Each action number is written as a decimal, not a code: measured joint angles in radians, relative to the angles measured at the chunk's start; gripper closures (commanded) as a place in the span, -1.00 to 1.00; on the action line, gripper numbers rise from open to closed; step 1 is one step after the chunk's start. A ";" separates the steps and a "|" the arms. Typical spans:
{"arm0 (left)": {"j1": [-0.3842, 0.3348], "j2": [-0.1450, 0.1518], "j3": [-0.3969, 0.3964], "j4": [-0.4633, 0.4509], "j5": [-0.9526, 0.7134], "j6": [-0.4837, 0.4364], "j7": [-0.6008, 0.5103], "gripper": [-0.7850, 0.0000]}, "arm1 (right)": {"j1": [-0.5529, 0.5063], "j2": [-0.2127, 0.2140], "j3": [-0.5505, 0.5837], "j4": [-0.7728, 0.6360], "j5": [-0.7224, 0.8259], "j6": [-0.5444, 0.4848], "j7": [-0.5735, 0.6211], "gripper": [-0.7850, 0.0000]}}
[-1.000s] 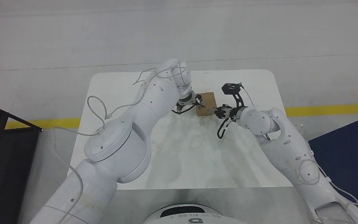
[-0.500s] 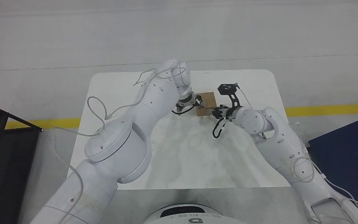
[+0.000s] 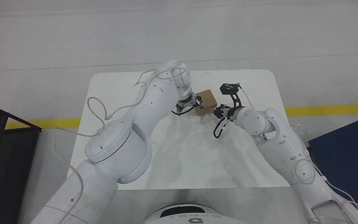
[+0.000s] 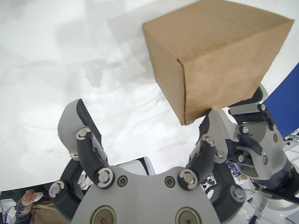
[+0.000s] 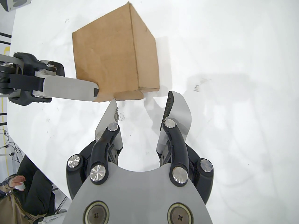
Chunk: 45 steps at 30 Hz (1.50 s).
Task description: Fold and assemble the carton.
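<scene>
Brown cardboard carton [image 3: 206, 100], already opened into a box shape, stands on the white counter [image 3: 246, 162] between my two arms. My left gripper [image 4: 144, 122] is spread wide, with one finger braced against a lower corner, I judge to stop the box sliding. My right gripper [image 5: 142, 108], also spread, noses at the bottom flap, apparently ready to tuck it under.
</scene>
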 measured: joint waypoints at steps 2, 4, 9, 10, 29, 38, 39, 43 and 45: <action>0.000 0.000 -0.003 0.001 0.001 -0.002 0.000 -1.00 | 0.010 -0.004 -0.013 0.009 -0.006 0.002 0.005 -0.06; -0.002 0.001 -0.007 0.004 -0.001 -0.004 0.001 -1.00 | 0.017 -0.006 -0.015 0.016 -0.005 0.004 0.005 0.00; -0.015 0.009 -0.035 0.020 -0.037 -0.028 0.000 -1.00 | -0.007 0.000 0.038 -0.001 0.037 -0.028 -0.007 0.09; -0.020 0.012 -0.042 0.025 -0.047 -0.035 -0.002 -1.00 | -0.016 0.002 0.050 -0.009 0.046 -0.039 -0.009 0.11; -0.040 0.075 -0.182 0.046 -0.247 0.046 0.079 -1.00 | -0.072 0.008 0.131 -0.112 0.105 -0.081 -0.039 0.07; -0.044 0.102 -0.232 0.028 -0.303 0.091 0.210 -1.00 | -0.165 0.032 0.266 -0.220 0.276 -0.290 0.057 0.11; -0.042 0.103 -0.233 0.024 -0.302 0.102 0.219 -1.00 | -0.158 0.033 0.259 -0.218 0.263 -0.280 0.068 0.11; -0.036 0.101 -0.233 0.016 -0.295 0.142 0.238 -1.00 | -0.128 0.029 0.231 -0.205 0.217 -0.224 0.067 0.11; -0.036 0.101 -0.233 0.016 -0.295 0.139 0.238 -1.00 | -0.129 0.029 0.232 -0.205 0.219 -0.226 0.067 0.13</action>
